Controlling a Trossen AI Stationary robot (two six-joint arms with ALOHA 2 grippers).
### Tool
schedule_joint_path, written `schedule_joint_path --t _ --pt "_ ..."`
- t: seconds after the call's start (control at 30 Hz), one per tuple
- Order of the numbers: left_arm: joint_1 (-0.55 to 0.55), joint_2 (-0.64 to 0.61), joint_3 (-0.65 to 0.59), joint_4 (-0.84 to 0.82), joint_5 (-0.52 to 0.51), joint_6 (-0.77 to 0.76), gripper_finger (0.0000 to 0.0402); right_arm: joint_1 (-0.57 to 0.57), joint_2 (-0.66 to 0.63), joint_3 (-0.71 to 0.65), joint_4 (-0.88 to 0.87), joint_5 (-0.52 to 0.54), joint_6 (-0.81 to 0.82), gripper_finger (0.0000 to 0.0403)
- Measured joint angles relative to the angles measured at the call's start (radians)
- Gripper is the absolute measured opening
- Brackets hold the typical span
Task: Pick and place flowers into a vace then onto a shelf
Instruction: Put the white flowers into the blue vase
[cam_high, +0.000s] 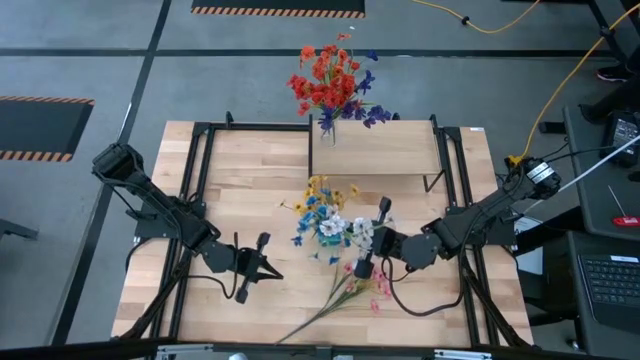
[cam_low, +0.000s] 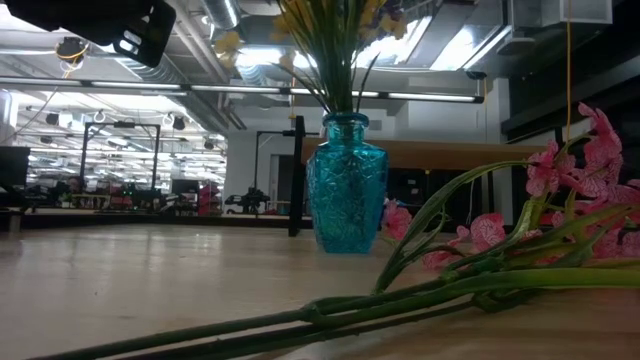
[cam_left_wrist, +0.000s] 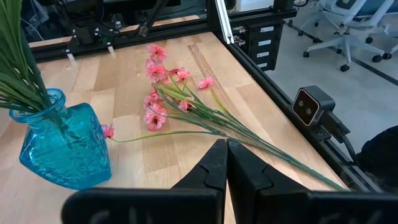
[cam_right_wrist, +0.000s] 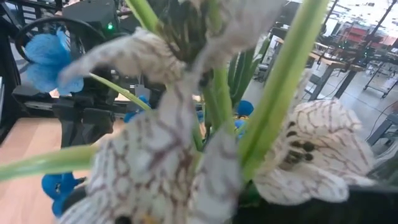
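A blue glass vase (cam_low: 345, 185) stands mid-table, holding yellow, blue and white flowers (cam_high: 322, 215). Pink flowers (cam_high: 355, 288) lie flat on the tabletop near its front edge, their long stalks (cam_left_wrist: 249, 134) pointing toward the near left. My right gripper (cam_high: 358, 238) is shut at the bouquet's right side among the white flowers (cam_right_wrist: 155, 155), which fill its wrist view. My left gripper (cam_left_wrist: 225, 163) hangs shut and empty above the table, left of the vase. On the shelf (cam_high: 390, 152) stands a clear vase of red and purple flowers (cam_high: 330, 85). My right gripper comes level from the table's right at the white flowers' green stem (cam_right_wrist: 273, 106), just below the blooms. The blooms hide the fingers and the place of contact, so the kind of hold cannot be told. The stem stands upright, with its blooms beside the vase's other flowers.
The shelf's black legs (cam_high: 312, 170) stand just beyond the blue vase. Black frame rails (cam_high: 195, 200) run along both table sides. A small camera (cam_left_wrist: 314, 107) sits at the table's near edge. Bare tabletop lies at the near left.
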Motion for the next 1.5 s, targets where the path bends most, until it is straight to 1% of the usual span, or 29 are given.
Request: schedule_joint_path --t 0.37,0.57,0.87,1.23,1.5 --pt "0.000 0.000 0.000 -0.001 0.000 0.000 0.0008 0.000 0.004 0.000 -0.038 -0.001 0.036 0.0000" --pt "0.000 0.000 0.001 -0.002 0.000 0.008 0.0008 -0.003 0.028 0.001 -0.094 -0.002 0.137 0.0000" --pt "0.000 0.000 0.001 -0.001 0.000 0.026 0.0002 -0.016 0.088 0.001 -0.079 -0.002 0.218 0.0000" --pt "0.000 0.000 0.001 -0.001 0.001 0.026 0.0002 -0.049 0.162 0.001 -0.035 -0.003 0.245 0.0000" --pt "0.000 0.000 0.001 -0.001 0.001 0.026 0.0008 -0.049 0.193 0.001 -0.020 -0.025 0.266 0.0000"
